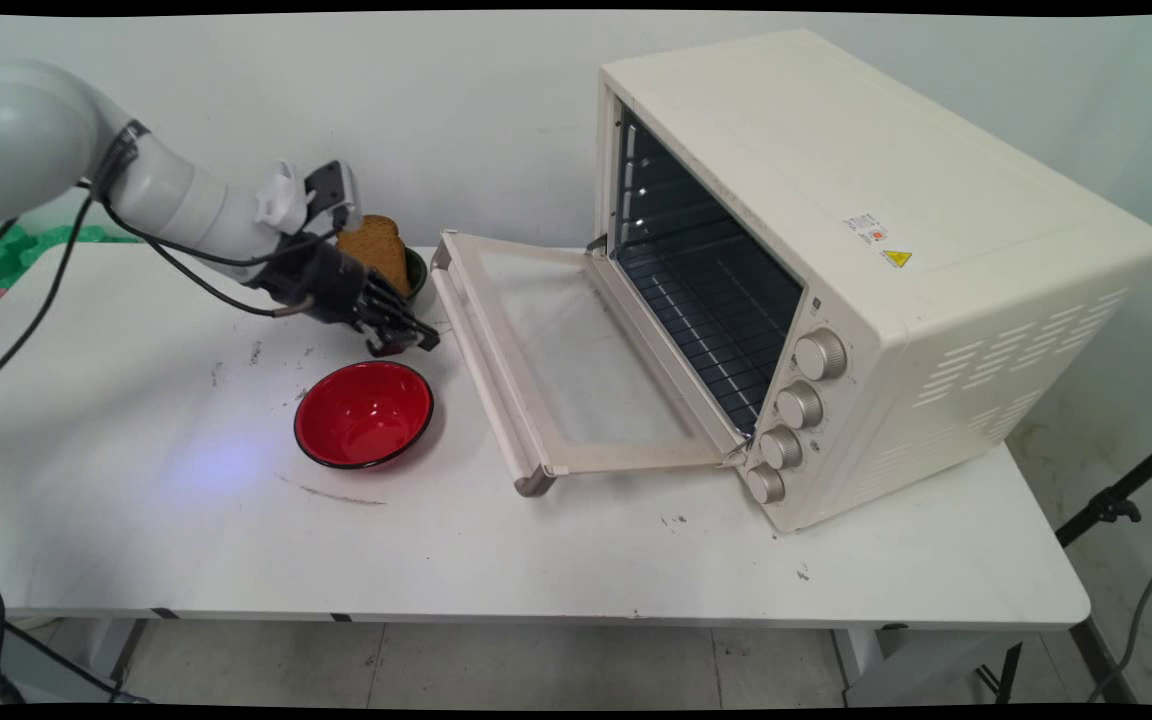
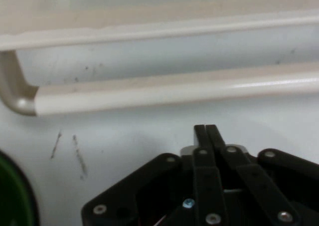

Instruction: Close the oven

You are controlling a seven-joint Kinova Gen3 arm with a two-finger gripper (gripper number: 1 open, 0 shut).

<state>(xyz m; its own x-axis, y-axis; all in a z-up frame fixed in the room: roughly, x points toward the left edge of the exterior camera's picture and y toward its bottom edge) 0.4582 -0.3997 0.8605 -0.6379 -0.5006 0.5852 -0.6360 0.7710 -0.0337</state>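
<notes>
My gripper [image 1: 406, 338] hangs low over the table just left of the open oven door [image 1: 556, 350], its fingers [image 2: 205, 132] pressed together with nothing between them. In the hand view the door's handle bar [image 2: 164, 92] runs across right in front of the fingertips. A red bowl [image 1: 364, 413] sits on the table just below the gripper. Behind the wrist a slice of brown bread [image 1: 376, 250] stands upright in a green bowl [image 1: 418, 272], whose rim [image 2: 15, 196] shows at the hand view's lower left.
The cream toaster oven [image 1: 836, 270] stands on the right half of the table, its door folded down flat and its wire rack [image 1: 716, 330] visible inside. Black cables [image 1: 46, 290] hang from the arm at left. The white table [image 1: 536, 560] bears dark scuff marks.
</notes>
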